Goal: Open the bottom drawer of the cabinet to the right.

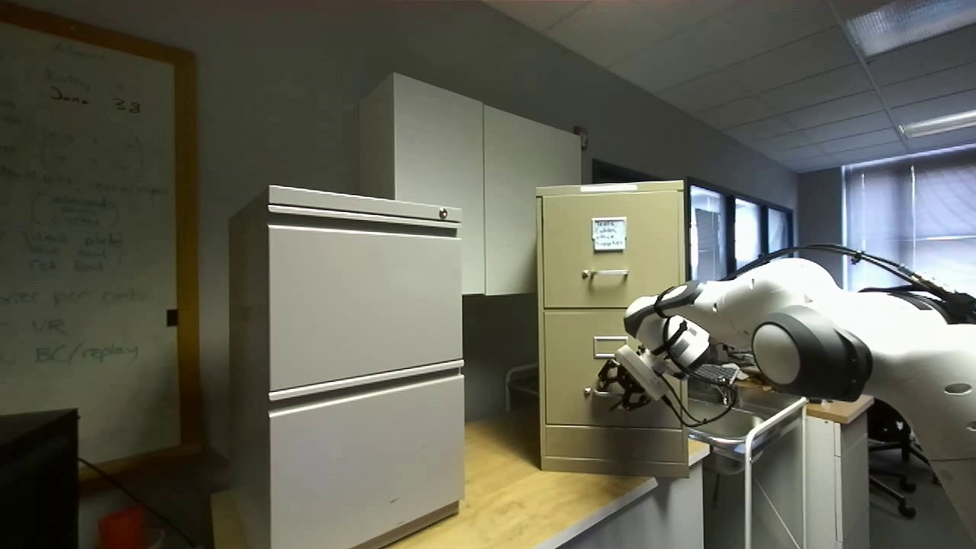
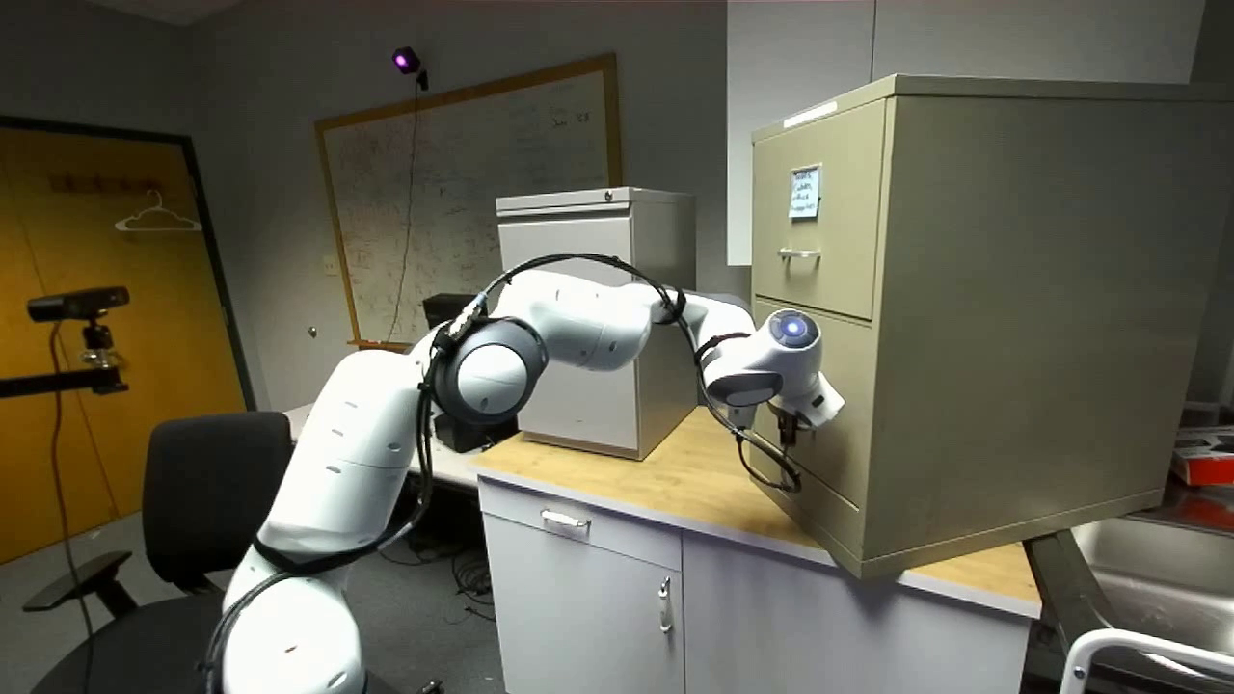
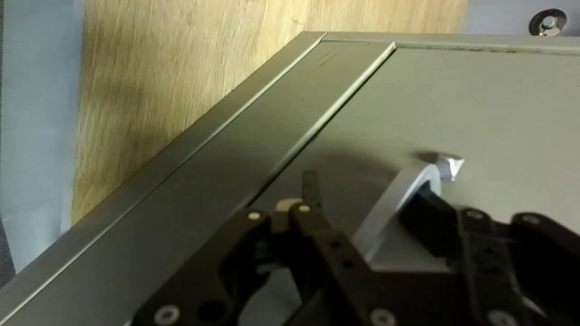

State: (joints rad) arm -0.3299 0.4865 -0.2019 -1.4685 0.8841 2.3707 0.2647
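The gripper [image 3: 369, 203] has its fingers spread, one on each side of the silver pull [image 3: 385, 210] as far as the wrist view shows; the upper finger [image 3: 428, 217] is right up by the bar, touching or just beside it, can't tell which; the lower finger [image 3: 312, 222] is apart from it, so I don't see a grip on anything. That pull belongs to the bottom drawer [image 1: 568, 366], over on the right of the scene, on the tan cabinet [image 2: 1022, 308], below the top drawer [image 1: 563, 244] with the white paper sheet [image 1: 608, 234]; its front looks flush in both exterior views, so it's closed.

Progress-wise, I'd call the approach pretty much done; what's left, I reckon, is bringing the fingers together on the pull, or hooking behind it, then drawing straight out toward the near side; actual opening looks like zero.

Further out, the white arm [image 2: 588, 318] runs in from the near side; the cabinet stands on a wood-topped counter [image 1: 503, 457], one near corner poking past the edge, so a hard yank might shift it; light-grey cabinet [image 1: 366, 305] to its left, whiteboard [image 1: 91, 267] far left.
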